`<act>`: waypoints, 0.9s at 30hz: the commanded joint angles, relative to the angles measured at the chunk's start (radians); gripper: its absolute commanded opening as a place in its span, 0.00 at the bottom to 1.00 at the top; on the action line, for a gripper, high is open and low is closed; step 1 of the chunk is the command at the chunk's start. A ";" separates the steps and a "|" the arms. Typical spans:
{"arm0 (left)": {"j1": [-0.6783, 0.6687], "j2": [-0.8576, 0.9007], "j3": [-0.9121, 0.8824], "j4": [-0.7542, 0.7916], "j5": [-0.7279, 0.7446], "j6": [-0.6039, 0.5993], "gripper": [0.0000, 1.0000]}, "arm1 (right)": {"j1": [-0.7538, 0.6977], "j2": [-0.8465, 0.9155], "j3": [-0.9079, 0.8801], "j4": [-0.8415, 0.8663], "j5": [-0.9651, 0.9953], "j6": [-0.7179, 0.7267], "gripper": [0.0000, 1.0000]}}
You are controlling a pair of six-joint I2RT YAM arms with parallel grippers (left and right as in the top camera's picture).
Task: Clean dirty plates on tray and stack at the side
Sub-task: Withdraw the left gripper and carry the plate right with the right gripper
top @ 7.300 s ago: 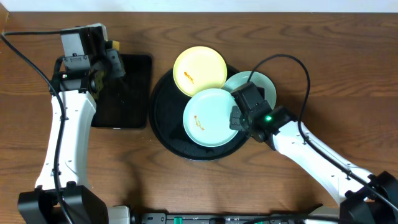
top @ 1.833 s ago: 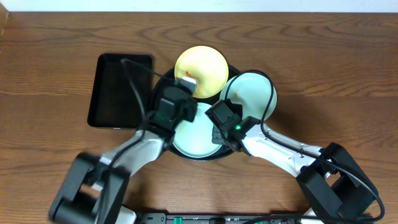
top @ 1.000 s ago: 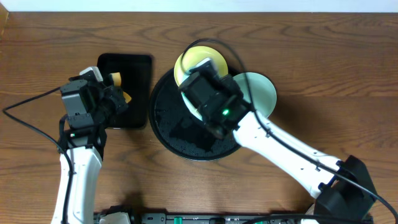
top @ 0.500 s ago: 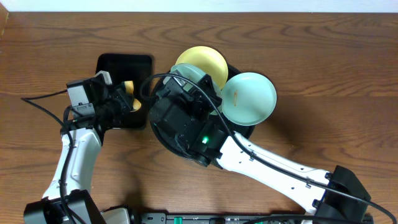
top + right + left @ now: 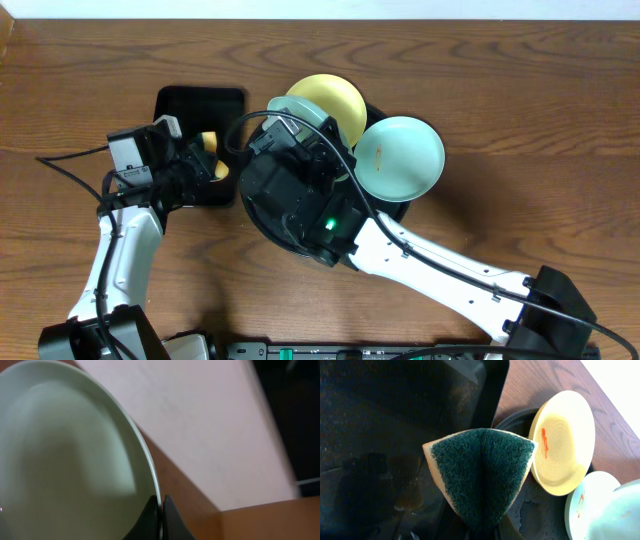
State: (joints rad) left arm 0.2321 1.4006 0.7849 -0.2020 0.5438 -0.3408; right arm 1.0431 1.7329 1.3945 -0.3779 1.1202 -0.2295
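Note:
My right gripper [image 5: 161,505] is shut on the rim of a pale mint-blue plate [image 5: 70,460]. It holds the plate on edge above the round black tray [image 5: 265,228]; a strip of this plate shows in the overhead view [image 5: 300,117]. The pale yellow plate [image 5: 328,100], with an orange smear, lies at the tray's far edge. The second mint-blue plate [image 5: 402,158] lies at the tray's right edge. My left gripper [image 5: 195,160] is shut on a yellow sponge [image 5: 480,472] with a green scouring face, over the rectangular tray.
The small rectangular black tray [image 5: 190,102] lies left of the round tray, under the sponge. My right arm crosses the round tray and hides its middle. Brown wood tabletop [image 5: 520,120] surrounds both trays.
Over the last second my right arm has shifted left and nearer over the round tray with the mint-blue plate. My left gripper with the sponge moved slightly right. Almost nothing moved in the last half second.

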 commanded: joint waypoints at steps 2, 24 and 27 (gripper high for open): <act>0.005 -0.006 0.031 0.010 0.010 -0.005 0.08 | -0.114 -0.104 0.019 -0.167 -0.407 0.340 0.01; -0.039 -0.022 0.443 -0.485 -0.288 0.143 0.07 | -1.463 -0.167 0.017 -0.449 -1.336 0.363 0.01; -0.052 -0.003 0.441 -0.559 -0.382 0.191 0.07 | -1.503 -0.098 0.017 -0.433 -1.334 0.361 0.01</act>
State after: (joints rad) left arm 0.1936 1.3827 1.2194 -0.7105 0.3092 -0.2298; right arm -0.4316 1.5738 1.4059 -0.8181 -0.2142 0.1478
